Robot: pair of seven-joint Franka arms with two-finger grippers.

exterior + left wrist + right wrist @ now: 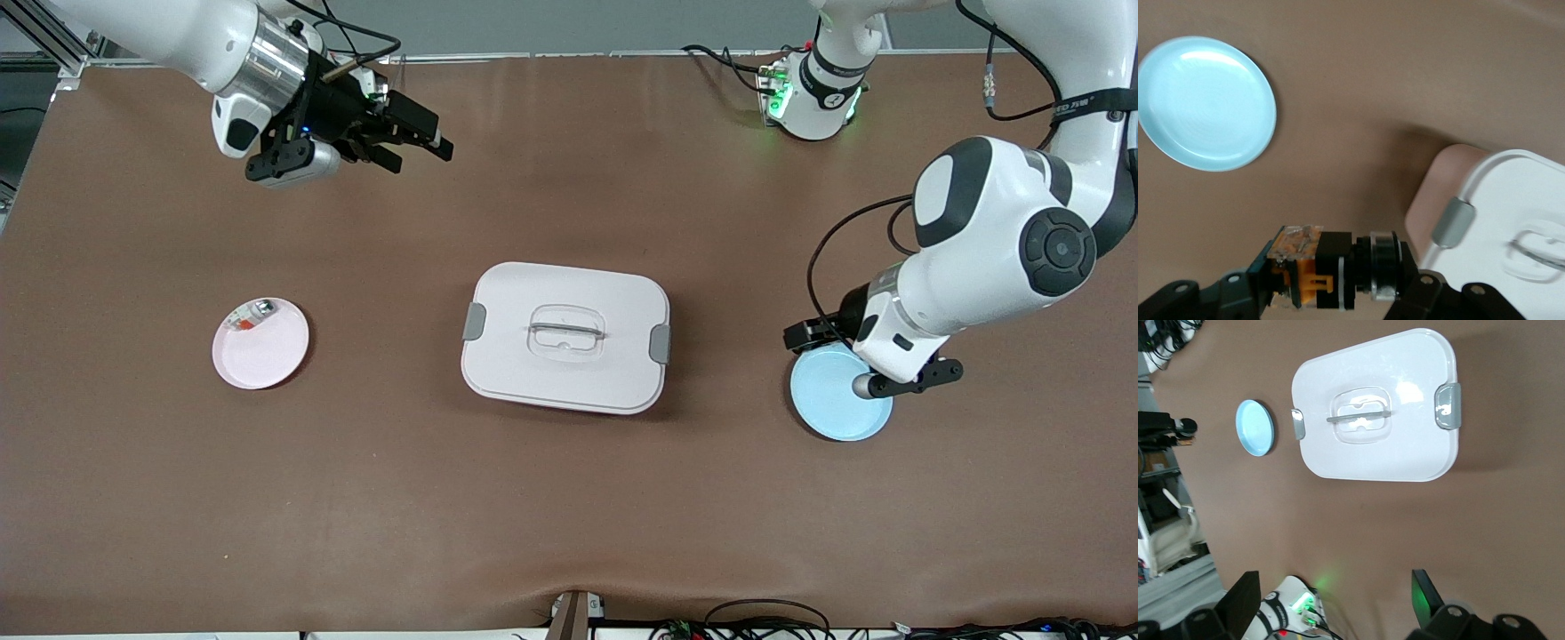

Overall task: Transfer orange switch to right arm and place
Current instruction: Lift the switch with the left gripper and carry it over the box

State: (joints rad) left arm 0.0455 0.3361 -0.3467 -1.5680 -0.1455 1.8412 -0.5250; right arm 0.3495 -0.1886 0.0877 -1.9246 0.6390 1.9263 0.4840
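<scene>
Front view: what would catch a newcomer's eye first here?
The white lidded box sits mid-table. The left gripper hangs over the blue plate at the left arm's end, jaws shut on the orange switch. The right gripper waits open in the air; a pink plate lies at its end.

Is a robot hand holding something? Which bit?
The left gripper, over the blue plate, holds the orange switch across its body. The right gripper holds nothing.

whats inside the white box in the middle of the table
Cannot be seen: the white rectangular lidded box is closed, its lid with a clear handle and grey side clips covering whatever is inside.
</scene>
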